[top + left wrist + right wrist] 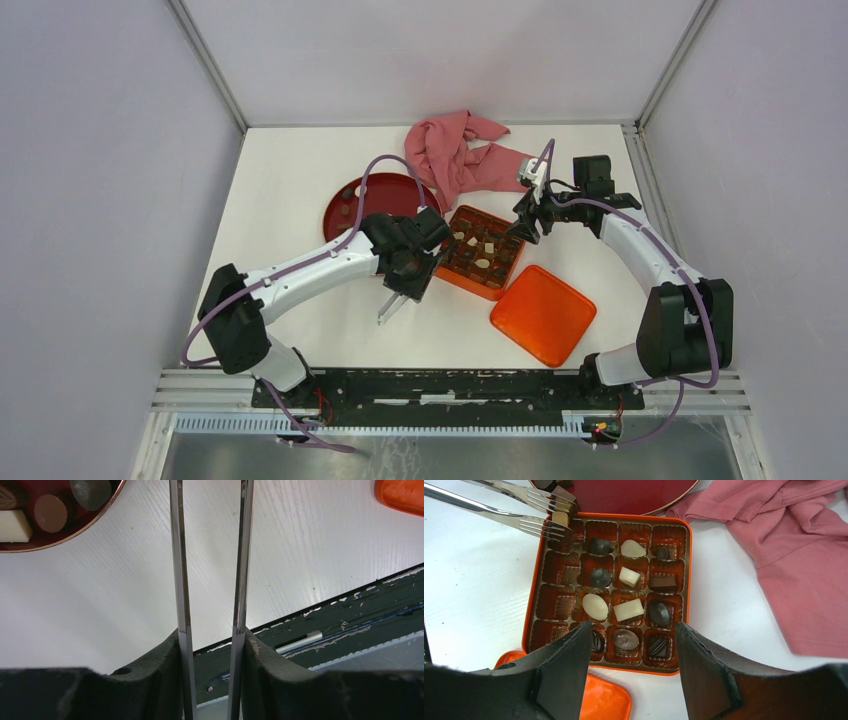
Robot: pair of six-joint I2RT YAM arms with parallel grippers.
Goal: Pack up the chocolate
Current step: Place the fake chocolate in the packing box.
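Observation:
The orange tin (470, 286) holds several chocolates (595, 606), dark and cream, in its gridded cells; its front row looks empty. More chocolates (50, 512) lie on the dark-red plate (385, 195). My left gripper (418, 270) is shut on metal tongs (181, 555), whose two arms run between its pads. The tongs' forked tips (541, 525) reach over the tin's corner cell nearest the plate, with a tan chocolate (560, 518) between them. My right gripper (527, 222) is open and empty, hovering over the tin's opposite edge (631, 630).
The orange lid (543, 315) lies flat in front of the tin, to the right. A crumpled pink cloth (460, 155) lies behind the tin and beside the plate. The black base rail (350, 615) runs along the table's near edge.

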